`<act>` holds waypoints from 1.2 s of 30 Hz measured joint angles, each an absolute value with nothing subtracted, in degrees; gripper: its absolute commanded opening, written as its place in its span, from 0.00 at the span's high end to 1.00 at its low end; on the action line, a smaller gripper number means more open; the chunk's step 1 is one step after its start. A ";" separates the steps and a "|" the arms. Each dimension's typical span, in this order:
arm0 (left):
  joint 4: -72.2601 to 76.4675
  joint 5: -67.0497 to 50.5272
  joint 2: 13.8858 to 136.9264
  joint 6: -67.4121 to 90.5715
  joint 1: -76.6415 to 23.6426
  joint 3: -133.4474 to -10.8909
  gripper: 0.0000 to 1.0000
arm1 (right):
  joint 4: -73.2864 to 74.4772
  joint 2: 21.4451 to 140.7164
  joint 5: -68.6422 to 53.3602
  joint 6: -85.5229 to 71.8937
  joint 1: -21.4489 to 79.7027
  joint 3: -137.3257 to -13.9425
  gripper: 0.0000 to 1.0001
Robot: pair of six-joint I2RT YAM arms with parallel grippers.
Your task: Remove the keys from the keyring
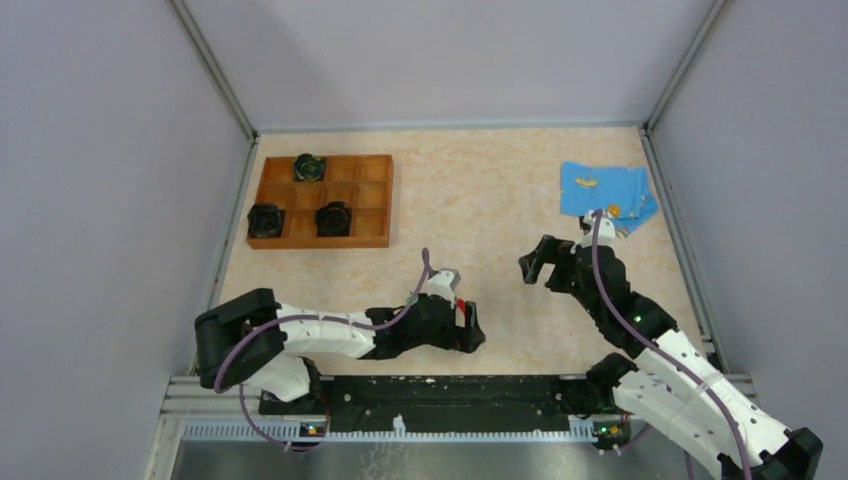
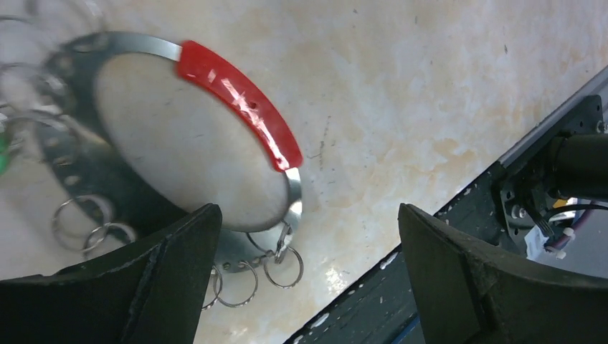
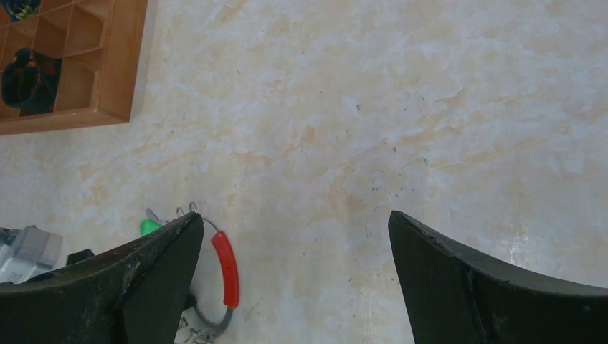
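The keyring point(image 2: 240, 100), a thin grey ring with a red section, lies flat on the table with several small split rings point(image 2: 283, 266) chained to it. A green key head point(image 2: 2, 154) shows blurred at the left edge. My left gripper point(image 2: 307, 209) is open just above the ring's lower arc, and its left finger point(image 2: 172, 279) hides part of the ring. In the right wrist view the keyring point(image 3: 226, 269) and the green key point(image 3: 149, 226) lie beside the left finger. My right gripper point(image 3: 295, 216) is open and empty, away from the ring. In the top view only a red bit of the keyring point(image 1: 461, 303) shows by the left gripper point(image 1: 470, 328); the right gripper point(image 1: 535, 265) is further back.
A wooden compartment tray point(image 1: 372, 200) with three black pucks point(image 1: 333, 218) stands at the back left. A blue cloth point(image 1: 605, 192) lies at the back right. The black base rail point(image 1: 440, 395) runs along the near edge, close to the left gripper.
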State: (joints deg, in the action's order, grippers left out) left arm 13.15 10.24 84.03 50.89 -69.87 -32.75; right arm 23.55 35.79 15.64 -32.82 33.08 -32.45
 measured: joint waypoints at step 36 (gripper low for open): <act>-1.76 19.40 66.96 55.35 -63.79 -22.59 0.48 | -0.10 69.28 4.01 -39.81 50.52 -26.94 0.45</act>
State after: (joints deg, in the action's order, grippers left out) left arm -1.76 19.40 66.96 55.35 -63.79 -22.59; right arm -0.10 69.28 4.01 -39.81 50.52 -26.94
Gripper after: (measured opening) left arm 0.549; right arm 0.573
